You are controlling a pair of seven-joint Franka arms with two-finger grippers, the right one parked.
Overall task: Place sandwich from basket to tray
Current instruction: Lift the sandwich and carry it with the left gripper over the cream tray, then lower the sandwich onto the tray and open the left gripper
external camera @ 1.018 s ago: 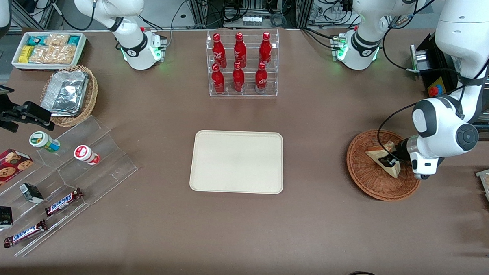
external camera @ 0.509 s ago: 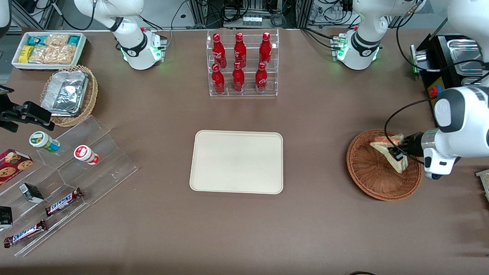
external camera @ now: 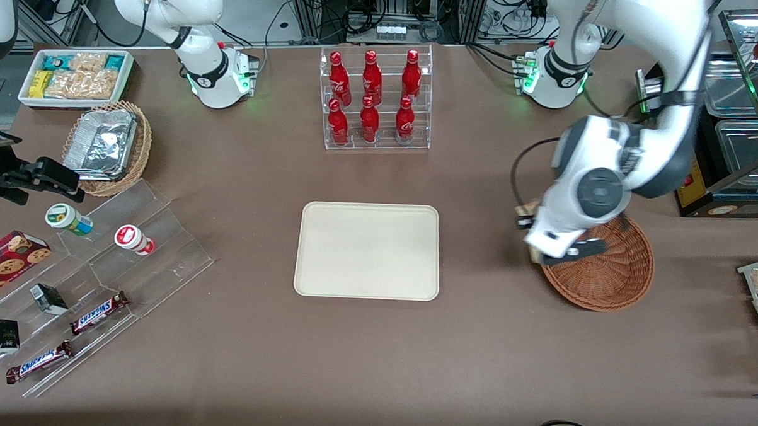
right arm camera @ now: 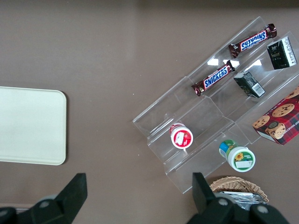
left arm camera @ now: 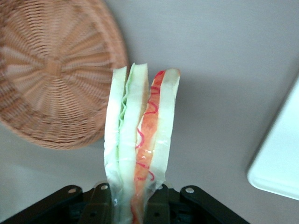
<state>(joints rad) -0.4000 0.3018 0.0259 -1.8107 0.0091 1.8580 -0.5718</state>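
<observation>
Clamped in the jaws of the left gripper [left arm camera: 130, 205]: the sandwich [left arm camera: 138, 140], lifted over bare brown table [external camera: 478, 254], edge up with green and orange layers showing. Mostly hidden by the wrist in the front view. Just beside: reddish-brown wicker basket [external camera: 610, 278]. Toward the table's middle: cream tray [external camera: 367, 250], cut off in the wrist view.

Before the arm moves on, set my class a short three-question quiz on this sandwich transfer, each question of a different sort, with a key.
1. True or false: the sandwich lies in the basket.
2. What does the gripper hold?
3. The tray carries: A) a bottle B) nothing C) the sandwich.

Key: 1 false, it hangs over bare table beside the basket; 2 the sandwich, jaws shut on its lower end; 3 B.
</observation>
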